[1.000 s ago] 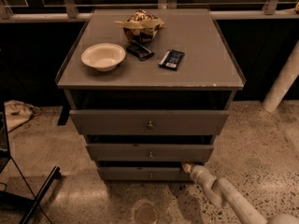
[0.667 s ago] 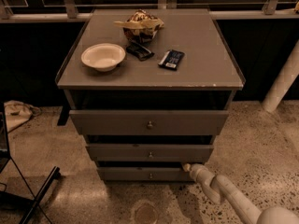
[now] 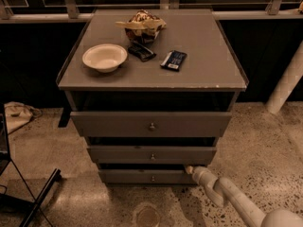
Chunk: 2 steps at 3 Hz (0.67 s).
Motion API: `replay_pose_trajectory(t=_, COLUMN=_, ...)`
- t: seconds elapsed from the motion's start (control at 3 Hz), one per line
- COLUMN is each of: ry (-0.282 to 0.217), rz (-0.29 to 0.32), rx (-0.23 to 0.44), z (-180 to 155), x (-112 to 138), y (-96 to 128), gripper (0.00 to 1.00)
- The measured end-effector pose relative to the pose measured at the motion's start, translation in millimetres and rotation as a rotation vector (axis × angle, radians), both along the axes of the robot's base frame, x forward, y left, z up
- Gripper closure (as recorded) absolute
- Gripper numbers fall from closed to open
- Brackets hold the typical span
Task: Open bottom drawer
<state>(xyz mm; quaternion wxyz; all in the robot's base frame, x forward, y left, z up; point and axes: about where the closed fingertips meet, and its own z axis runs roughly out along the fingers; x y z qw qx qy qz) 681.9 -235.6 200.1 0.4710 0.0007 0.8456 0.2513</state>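
Observation:
The bottom drawer is the lowest of three grey fronts on a grey cabinet, slim, with a small round knob at its centre. It stands pulled out slightly, less than the two drawers above it. The middle drawer and the taller top drawer stick out further. My gripper is at the end of a white arm coming in from the lower right. Its tip is at the right end of the bottom drawer's front, near the top edge, to the right of the knob.
On the cabinet top lie a white bowl, a crumpled snack bag, a small black object and a dark blue packet. A white post stands at right. A black stand leg is at lower left.
The arm's tip has stayed at the right end of the bottom drawer, shifting only slightly. The drawers look unchanged.

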Motion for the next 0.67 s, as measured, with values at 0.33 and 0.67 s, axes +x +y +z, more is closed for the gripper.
replay_pose_trajectory(t=0.33, ry=0.065, rz=-0.004, rx=0.036, z=-7.1, x=5.6, y=5.1, gripper=1.0)
replay_pose_trajectory(t=0.67, ry=0.065, rz=-0.003, rx=0.037, z=-1.6, x=6.0, y=5.9, gripper=1.0)
